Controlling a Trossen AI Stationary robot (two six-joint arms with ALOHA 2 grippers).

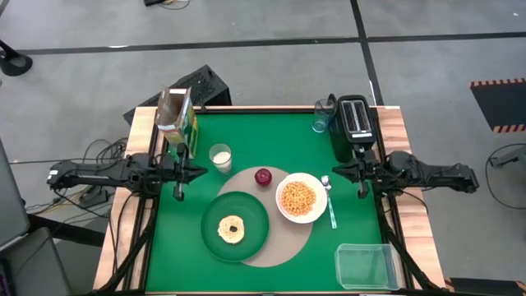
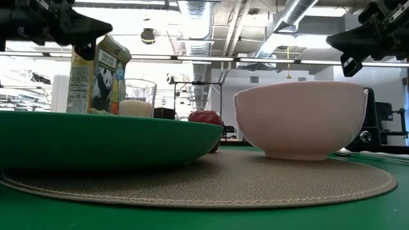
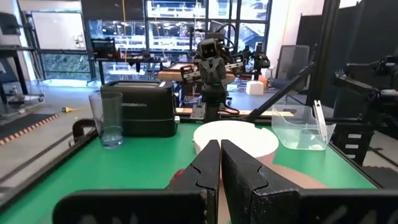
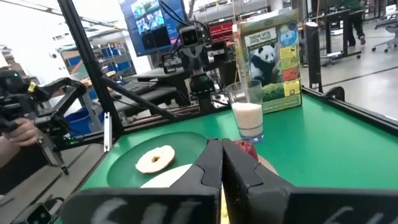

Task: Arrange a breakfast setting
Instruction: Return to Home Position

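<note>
Covering the wooden-framed table [image 1: 246,131], a smooth green sheet is lying flat, and a grey floor with dark lines is spreading around it. In the low view, ceiling pipes and bright lamps are showing behind.

At the left edge the left gripper [image 3: 220,149] is hovering above the table, its dark fingers pressed together. Near it the tall green-yellow cardboard cereal box [image 1: 179,119] is standing upright, with the clear glass of white milk [image 1: 219,156] just beside it.

The round beige woven placemat [image 1: 279,247] is lying in the middle. On its left part the glossy dark green round plate [image 1: 255,222] is carrying the small pale ring-shaped bagel [image 1: 232,228]. The shiny red apple [image 1: 263,176] is sitting on the far rim of the mat. The smooth white round bowl [image 1: 279,205] is holding golden cereal, and the thin metal spoon [image 1: 330,205] is lying just right of it.

At the right edge the right gripper [image 4: 222,149] is hovering, its fingers also closed together. A black box-shaped toaster [image 1: 355,123] and a clear rectangular plastic container [image 1: 366,265] are standing at the corners.
</note>
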